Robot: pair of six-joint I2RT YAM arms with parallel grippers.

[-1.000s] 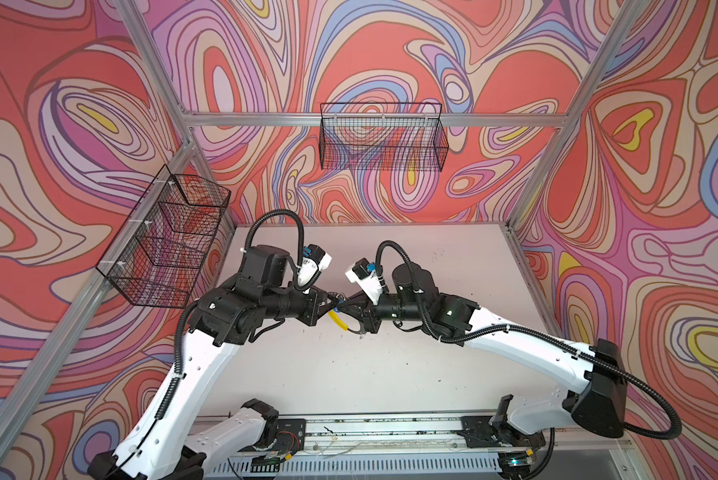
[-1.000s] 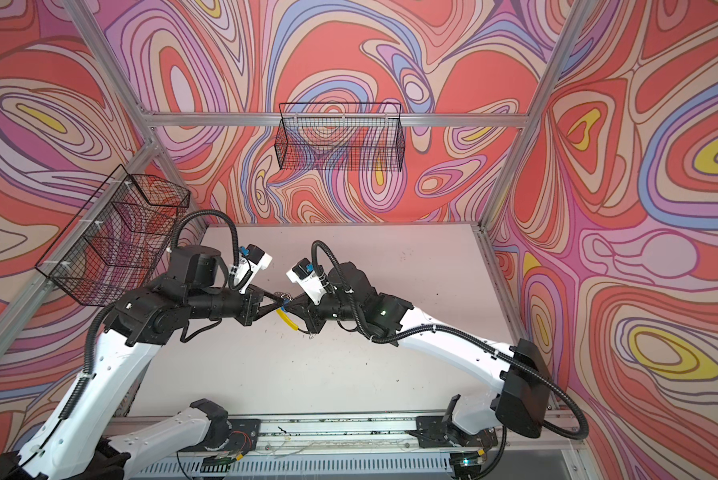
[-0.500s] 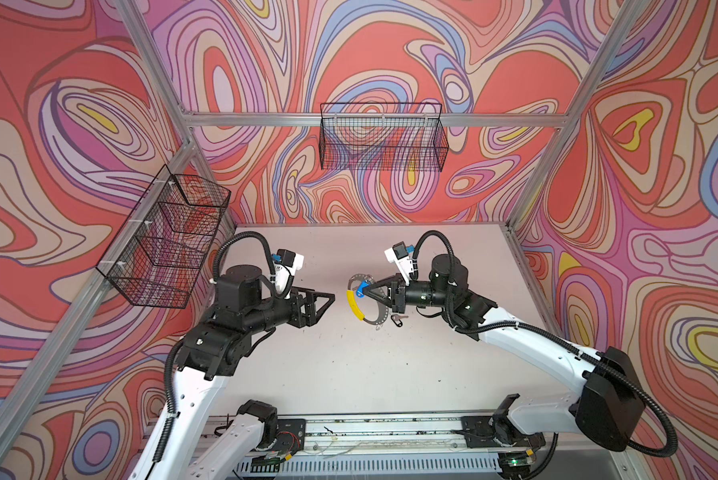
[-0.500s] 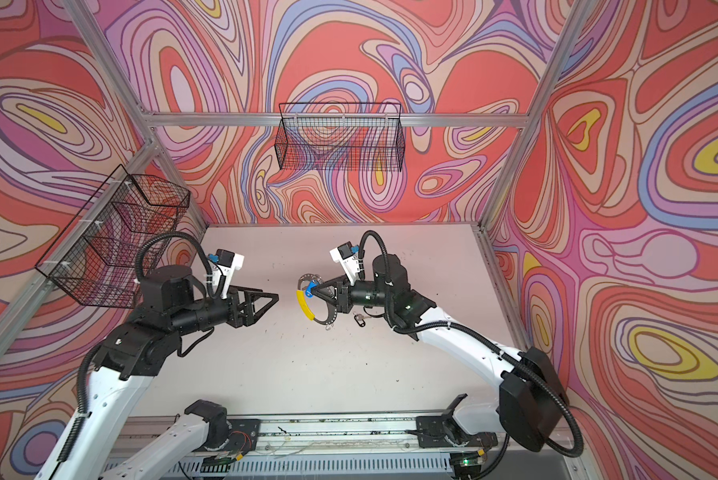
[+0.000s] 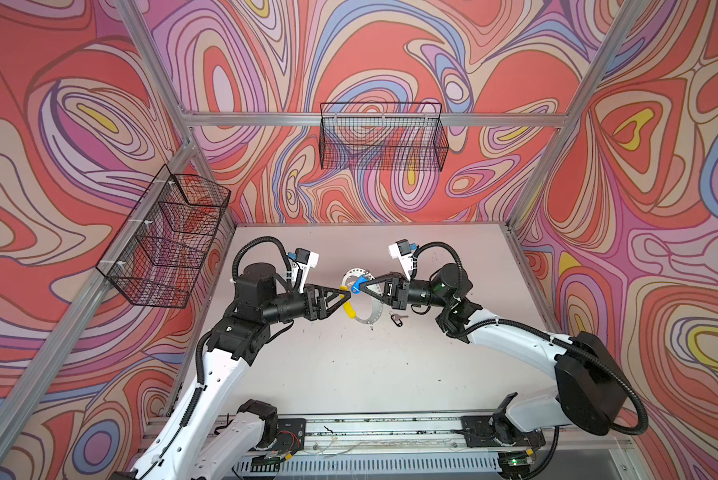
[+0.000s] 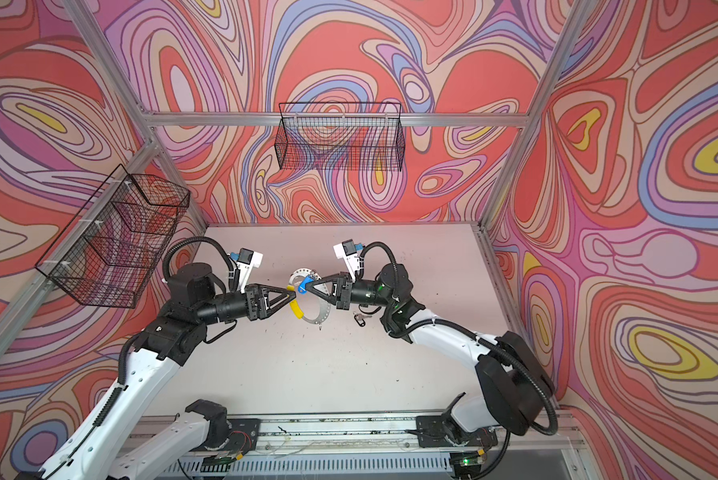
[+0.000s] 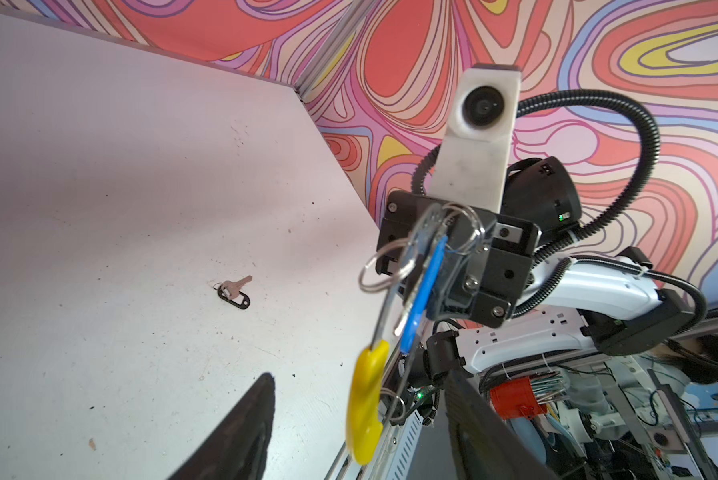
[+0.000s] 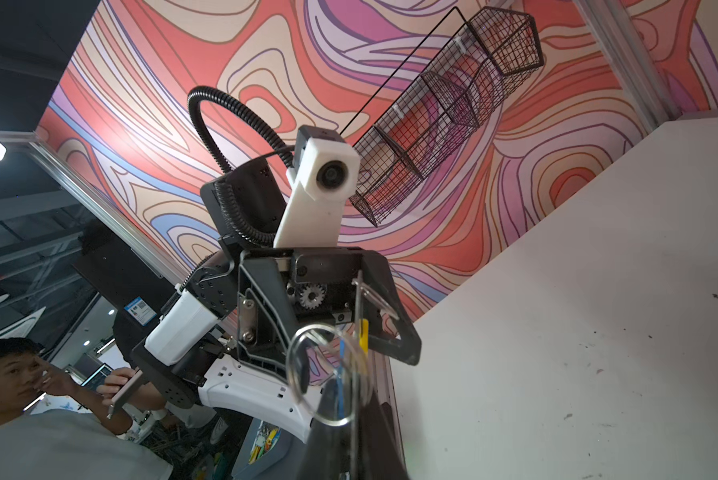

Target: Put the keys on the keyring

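My right gripper (image 5: 360, 286) is shut on the keyring (image 5: 374, 316), a flat grey perforated ring held on edge above the table. The ring's yellow sleeve (image 5: 347, 308) points toward my left gripper (image 5: 349, 294). In the left wrist view the left gripper (image 7: 359, 380) is open, and the yellow sleeve (image 7: 365, 399) hangs between its fingers (image 7: 245, 432) without touching them. The blue-tagged key (image 7: 421, 291) hangs on the ring at the right gripper's tips, its blue tag (image 6: 305, 283) clear in a top view. The black-tagged key (image 5: 396, 319) (image 7: 234, 293) lies on the table under the right arm.
A black wire basket (image 5: 384, 143) hangs on the back wall and a compartmented one (image 5: 166, 241) on the left wall. The white table (image 5: 349, 374) carries small dark specks. A person (image 8: 20, 374) shows beyond the front edge in the right wrist view.
The left gripper let go of the ring, opened and drew back left, then came in again around the yellow sleeve. The right gripper carried the ring slightly right and kept hold.
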